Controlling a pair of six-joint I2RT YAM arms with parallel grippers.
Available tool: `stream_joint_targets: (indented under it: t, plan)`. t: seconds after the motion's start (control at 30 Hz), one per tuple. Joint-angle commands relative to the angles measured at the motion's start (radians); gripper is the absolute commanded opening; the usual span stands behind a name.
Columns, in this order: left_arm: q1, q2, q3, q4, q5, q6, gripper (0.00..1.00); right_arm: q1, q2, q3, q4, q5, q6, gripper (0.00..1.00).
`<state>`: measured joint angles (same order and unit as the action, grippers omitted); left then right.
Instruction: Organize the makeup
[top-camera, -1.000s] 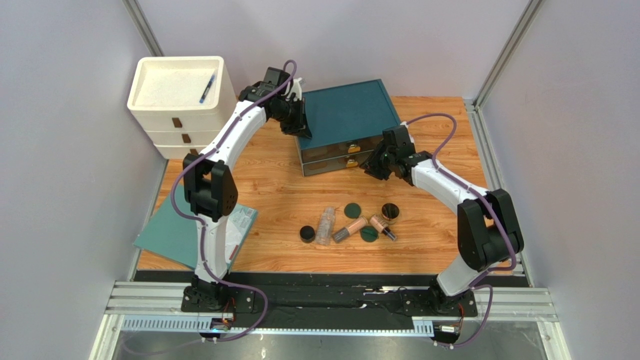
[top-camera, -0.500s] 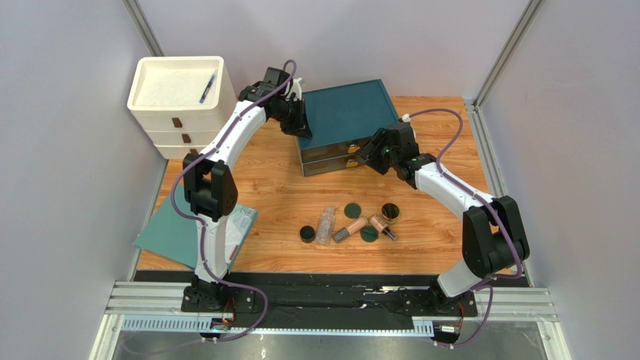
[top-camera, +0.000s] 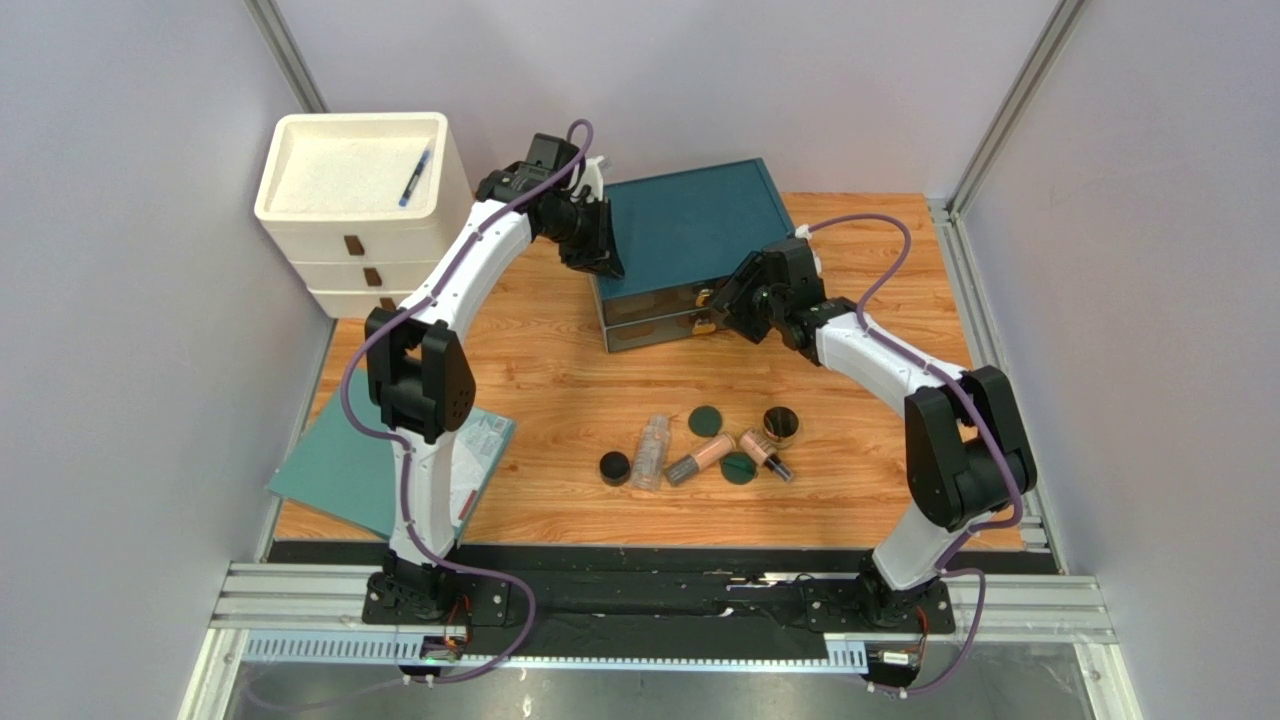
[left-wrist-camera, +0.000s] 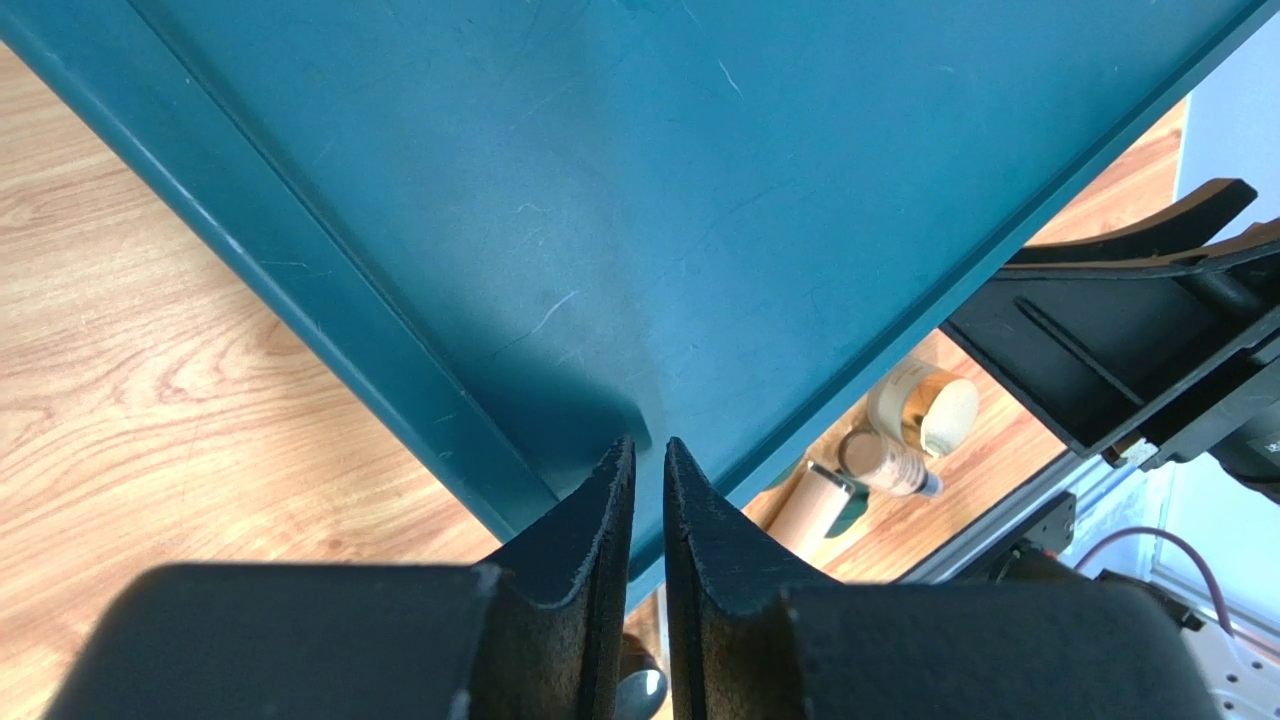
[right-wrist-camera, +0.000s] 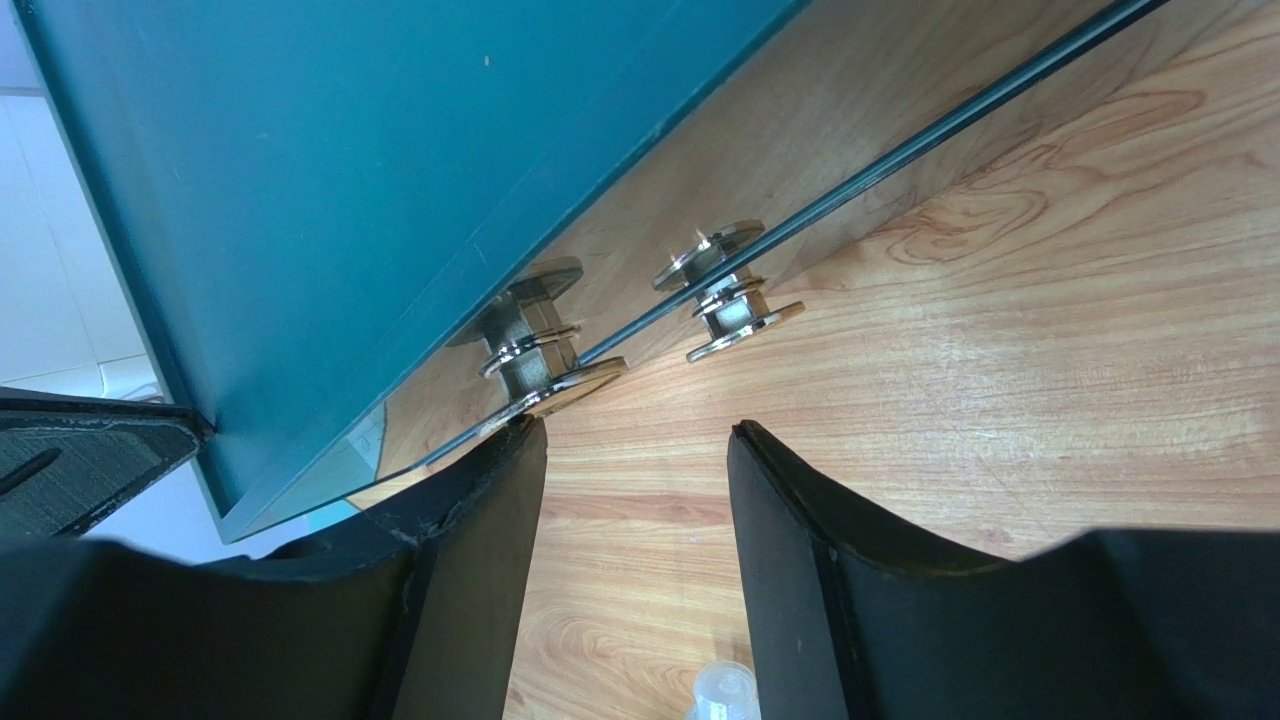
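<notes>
- Since a second ago, the right arm has swung its wrist up and left. The right gripper (top-camera: 732, 305) now sits at the drawer fronts of the teal drawer box (top-camera: 699, 225). Left arm and all makeup unchanged.
- Makeup (top-camera: 700, 450) lies loose in one cluster at the centre of the table (top-camera: 556, 383), in front of the box and well apart from both grippers. None stowed yet.
- Count: one clear bottle (top-camera: 651, 450), two tan tubes (top-camera: 765, 455) with dark caps, one black round jar (top-camera: 615, 468), two dark green discs (top-camera: 703, 420), one gold-rimmed compact (top-camera: 780, 422). Seven pieces.
- Bottle and tubes lie on their sides; discs and compact lie flat. Pieces touch or lie just beside one another.
- Right gripper: jaws spread, nothing between them. One fingertip (right-wrist-camera: 519, 450) sits just under the nearer of two brass knobs (right-wrist-camera: 729, 300). Judgement: it is lining up to pinch a knob and pull a drawer out for the makeup.
- Left gripper (top-camera: 598, 248): tip on or just above the box top at its front left corner; contact not certain. Jaws barely parted, a thin slit, pinching nothing. Judgement: placed to brace the box against sliding during the pull.
- Box: two drawers, one knob each, both closed.
- Periphery: one white drawer unit (top-camera: 353, 173) at far left with one blue pen (top-camera: 415, 176) in its top tray; one teal booklet (top-camera: 338, 465) at the left table edge. Neither is makeup.
</notes>
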<state>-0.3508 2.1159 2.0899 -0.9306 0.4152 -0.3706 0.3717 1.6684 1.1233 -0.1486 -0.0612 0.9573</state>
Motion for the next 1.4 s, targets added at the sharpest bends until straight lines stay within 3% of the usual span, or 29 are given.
stream_joint_targets:
  t: [0.0,0.4,0.9,1.37]
  plan:
    - [0.009,0.027,-0.008,-0.117,-0.073,0.048,0.2,-0.01,-0.029,0.036,0.113,0.011,0.012,0.54]
    - [0.009,0.042,-0.019,-0.123,-0.081,0.059,0.2,-0.022,-0.067,0.021,0.208,-0.012,0.04,0.56]
    - [0.012,0.05,-0.031,-0.117,-0.078,0.059,0.2,-0.039,0.068,0.122,0.032,-0.006,0.067,0.56]
    - [0.027,0.085,0.074,-0.194,-0.127,0.064,0.2,-0.039,0.108,0.15,-0.164,-0.068,0.032,0.42]
